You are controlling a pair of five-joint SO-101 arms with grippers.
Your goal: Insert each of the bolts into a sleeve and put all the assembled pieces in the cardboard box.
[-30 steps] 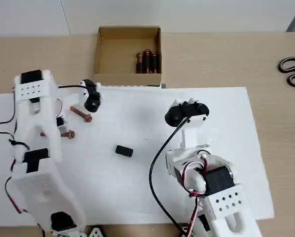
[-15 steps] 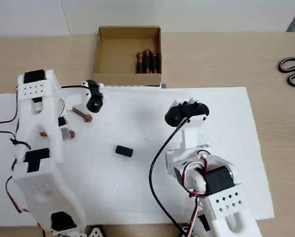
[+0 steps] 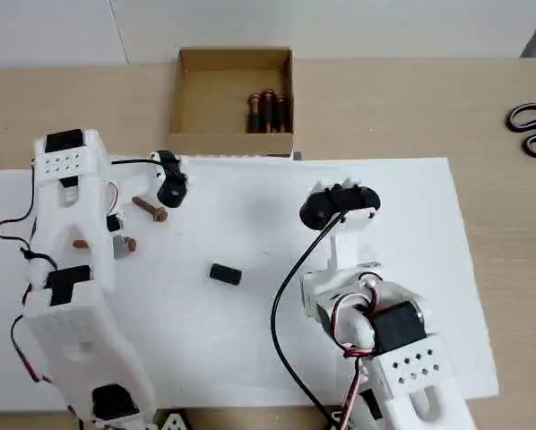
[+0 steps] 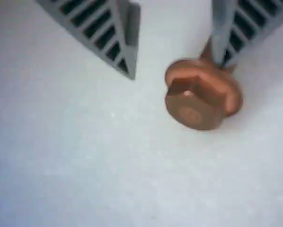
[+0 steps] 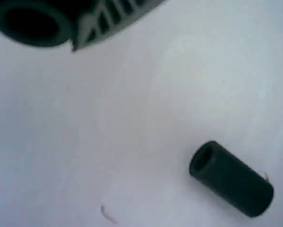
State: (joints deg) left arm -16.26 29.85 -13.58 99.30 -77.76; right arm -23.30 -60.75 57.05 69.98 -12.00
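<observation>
**left jaws wide beside a bolt, right arm holding a sleeve**

the left gripper (image 4: 174,66) hangs low over the white sheet (image 3: 205,358) with its jaws spread wide and nothing clamped between them. a copper bolt (image 4: 200,99) lies on the sheet at the tip of one ribbed finger (image 4: 226,28). its flanged head faces the wrist camera and its shank runs back behind that finger. the other finger stands well apart from it. in the high view this bolt peeks out just beside the left arm, near the sheet's left side.

the right gripper (image 5: 80,28) holds a black sleeve (image 5: 32,23) against its ribbed finger, clear of the sheet, with the open bore facing the wrist camera. a second sleeve (image 3: 225,274) lies on its side on the sheet between the two arms, touching neither.

farther out, a second bolt (image 3: 150,208) lies flat on the sheet near the left arm's wrist camera, apart from the first.

beyond the sheet's far edge the cardboard box (image 3: 189,98) sits open on the wooden table (image 3: 384,107). three assembled pieces (image 3: 268,112) lie side by side inside it, close to its right-hand wall. off to the far right a pair of scissors (image 3: 532,127) rests on the bare table, well apart from everything else.
</observation>
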